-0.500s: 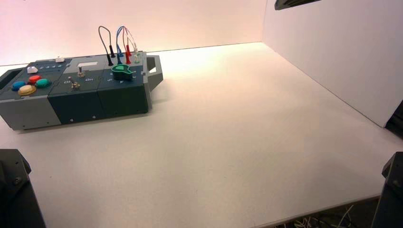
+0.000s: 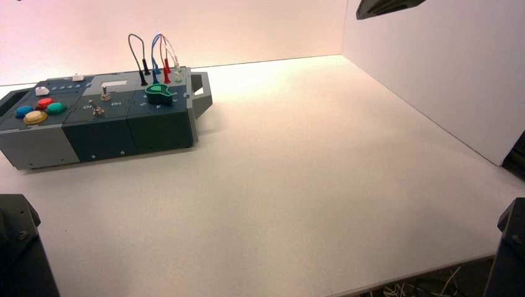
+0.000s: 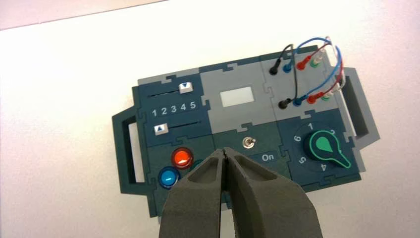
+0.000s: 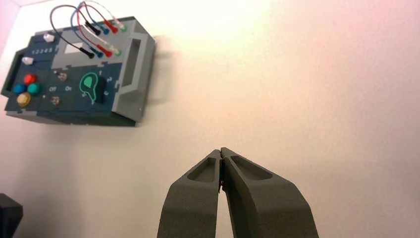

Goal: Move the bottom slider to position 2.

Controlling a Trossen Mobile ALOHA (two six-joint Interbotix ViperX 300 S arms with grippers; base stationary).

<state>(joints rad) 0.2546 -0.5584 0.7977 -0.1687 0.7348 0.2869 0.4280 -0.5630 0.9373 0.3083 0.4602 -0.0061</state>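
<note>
Left gripper, closed and empty above the box, likely kept high for clearance before nudging the bottom slider, at 1; right gripper, closed, waits over the desk.

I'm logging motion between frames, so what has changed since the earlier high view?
The right arm's dark end reaches slightly farther down into the high view, and a dark sliver at the top edge has shifted slightly left. No grasp or release shows. The box and its sliders look unchanged.
</note>
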